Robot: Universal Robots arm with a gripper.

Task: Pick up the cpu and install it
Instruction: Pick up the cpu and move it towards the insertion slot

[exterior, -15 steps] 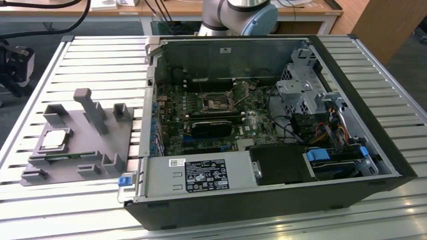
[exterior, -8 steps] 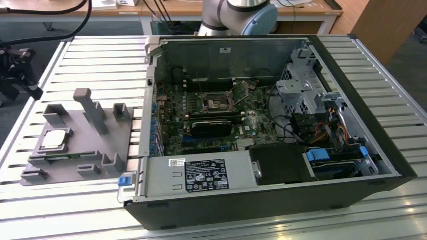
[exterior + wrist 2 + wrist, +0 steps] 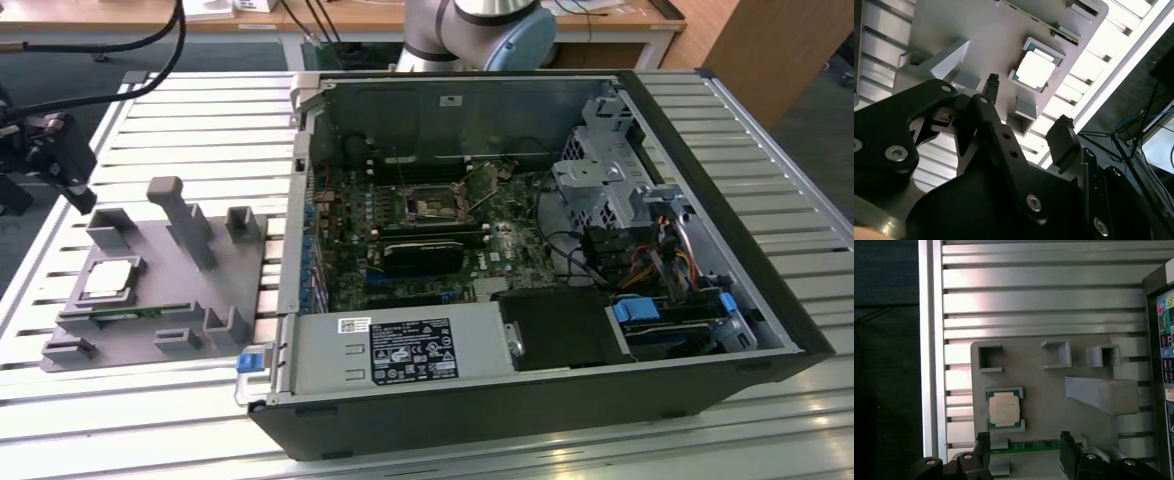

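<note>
The cpu (image 3: 107, 278) is a small silvery square chip lying flat in a pocket of the grey tray (image 3: 160, 290) at the exterior view's left. In both wrist views it lies face up, cpu (image 3: 1004, 407) and cpu (image 3: 1035, 69). My gripper (image 3: 54, 160) hangs above the tray's far left side, clear of it. Its jaws stand open with nothing between them, gripper (image 3: 1024, 440) and gripper (image 3: 1027, 102). The chip sits a short way off the gap between the black fingertips (image 3: 983, 439), not inside it. The dark socket (image 3: 430, 208) lies on the motherboard inside the open computer case.
A thin green memory stick (image 3: 1029, 445) lies in a tray slot beside the chip. Upright grey posts (image 3: 180, 215) rise from the tray. The open case (image 3: 534, 260), full of cables and a drive cage, fills the slatted metal table's (image 3: 200, 110) middle and right.
</note>
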